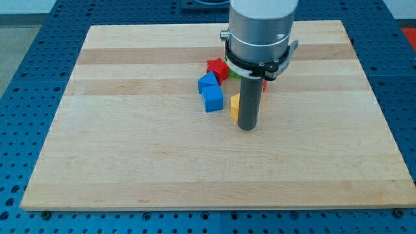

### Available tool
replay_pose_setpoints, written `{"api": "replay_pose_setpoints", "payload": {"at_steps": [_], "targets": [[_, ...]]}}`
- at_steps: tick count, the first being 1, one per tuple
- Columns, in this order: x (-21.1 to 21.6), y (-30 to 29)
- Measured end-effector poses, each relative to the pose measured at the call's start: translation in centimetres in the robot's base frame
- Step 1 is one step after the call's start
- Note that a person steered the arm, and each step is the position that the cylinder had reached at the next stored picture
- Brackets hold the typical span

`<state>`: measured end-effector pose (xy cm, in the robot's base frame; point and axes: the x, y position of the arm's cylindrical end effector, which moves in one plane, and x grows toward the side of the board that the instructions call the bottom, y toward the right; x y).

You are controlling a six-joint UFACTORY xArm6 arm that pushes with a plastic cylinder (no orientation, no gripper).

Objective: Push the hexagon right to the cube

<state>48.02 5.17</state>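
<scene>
My tip (246, 127) rests on the wooden board (130, 162) near the middle. A yellow block (234, 106), mostly hidden by the rod, sits just at the tip's left and touches it or nearly so; its shape is unclear. A blue cube (212, 99) lies to the left of the yellow block. A second blue block (207, 80), irregular in shape, sits just above the cube. A red block (216, 67), star-like, lies above those. A green block (232, 73) peeks out beside the red one, mostly hidden by the arm.
A sliver of another red block (264, 85) shows at the rod's right, under the arm's collar. The board lies on a blue perforated table (26, 78). The arm's grey body (260, 29) covers the blocks' upper right.
</scene>
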Motion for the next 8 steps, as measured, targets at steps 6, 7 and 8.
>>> {"api": "replay_pose_setpoints", "payload": {"at_steps": [6, 7, 8], "targets": [[-1.19, -0.04], [-1.3, -0.06], [-1.3, -0.06]]}}
